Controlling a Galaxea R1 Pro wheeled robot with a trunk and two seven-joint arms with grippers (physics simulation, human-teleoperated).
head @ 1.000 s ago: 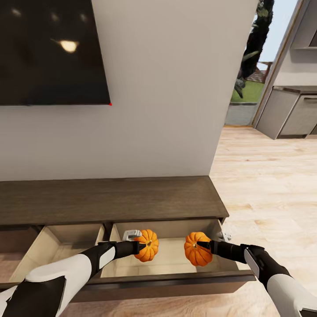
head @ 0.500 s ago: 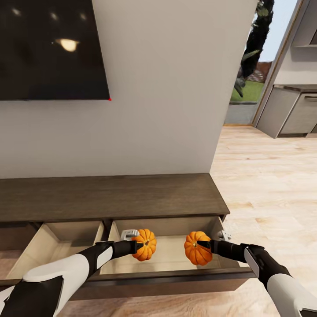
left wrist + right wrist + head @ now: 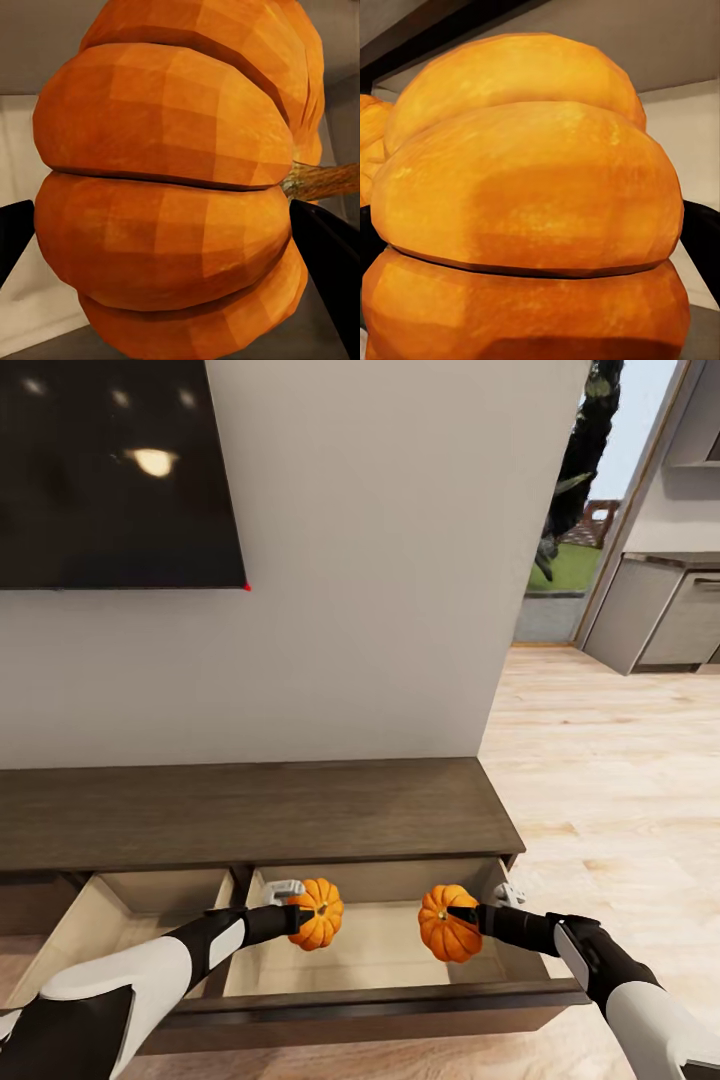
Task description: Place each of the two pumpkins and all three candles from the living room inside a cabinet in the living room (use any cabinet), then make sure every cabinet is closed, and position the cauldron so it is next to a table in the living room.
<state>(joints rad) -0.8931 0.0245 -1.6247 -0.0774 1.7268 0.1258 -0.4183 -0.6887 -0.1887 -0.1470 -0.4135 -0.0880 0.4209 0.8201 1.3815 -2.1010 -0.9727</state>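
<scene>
Wall and a big dark screen (image 3: pixel 120 470) sit above the cabinet (image 3: pixel 250 810), a long low brown box on the wood floor (image 3: pixel 610 760). Two of the cabinet's drawers are pulled out. The right drawer (image 3: pixel 370 950) is wide and pale inside, and the left drawer (image 3: pixel 100 920) beside it looks bare where it shows.

Both arms reach over the right drawer. The left claw (image 3: pixel 300 916) is closed on the left pumpkin (image 3: pixel 318 914), near the drawer's back left corner. The right claw (image 3: pixel 462 916) is closed on the right pumpkin (image 3: pixel 447 925), near the drawer's right side. The two pumpkins are apart, and both hang in the air above the drawer floor, not yet set down.

In the left wrist view, the left pumpkin (image 3: pixel 180 187) sits between two dark fingers (image 3: pixel 326 247), and its stem (image 3: pixel 322 180) sticks out sideways. In the right wrist view, the right pumpkin (image 3: pixel 532 217) is just as close.

The pumpkins look small, light and hard, with round bumpy sides. They could roll, I think, so they should be set down low and gently. Holding them across the fat middle, as the claws do, seems safest.
</scene>
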